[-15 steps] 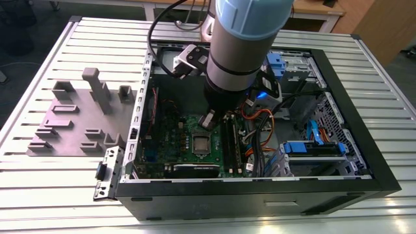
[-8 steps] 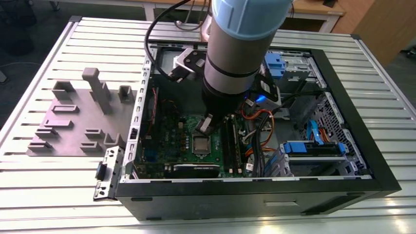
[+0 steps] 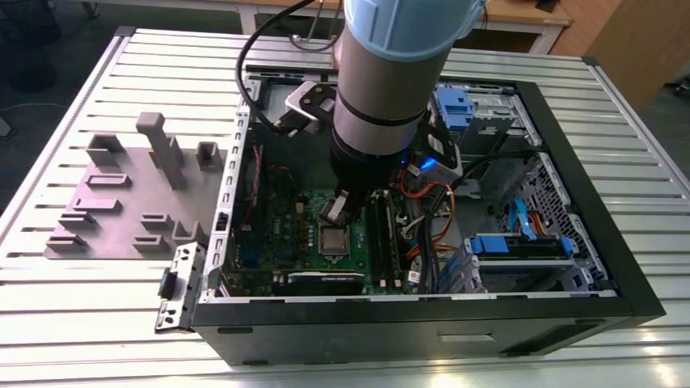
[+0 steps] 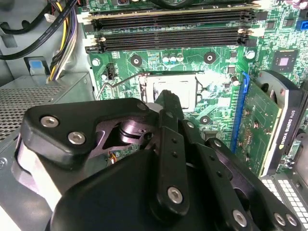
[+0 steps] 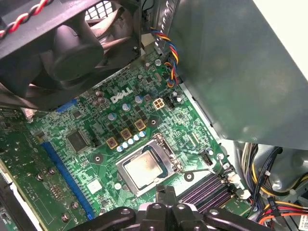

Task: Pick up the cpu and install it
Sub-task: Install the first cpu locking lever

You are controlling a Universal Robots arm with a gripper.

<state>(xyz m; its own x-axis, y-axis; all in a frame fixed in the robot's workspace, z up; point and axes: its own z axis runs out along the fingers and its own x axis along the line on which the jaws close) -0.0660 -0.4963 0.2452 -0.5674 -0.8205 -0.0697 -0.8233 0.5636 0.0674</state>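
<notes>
The arm reaches down into the open case, which lies on a slatted table. The gripper hangs over the green board, just above the socket.

The cpu lies flat in the socket frame, silver top up, square to the frame. In the second wrist view the cpu shows just beyond the black gripper tip. In the first wrist view the gripper tip stands at the socket edge, close to the chip; whether it touches it cannot be told.

The fingers appear together, with no visible gap and nothing between them.

Four memory slots run beside the socket. A fan sits over the board at the case wall. A grey fixture lies on the table beside the case, at the exterior view's left
</notes>
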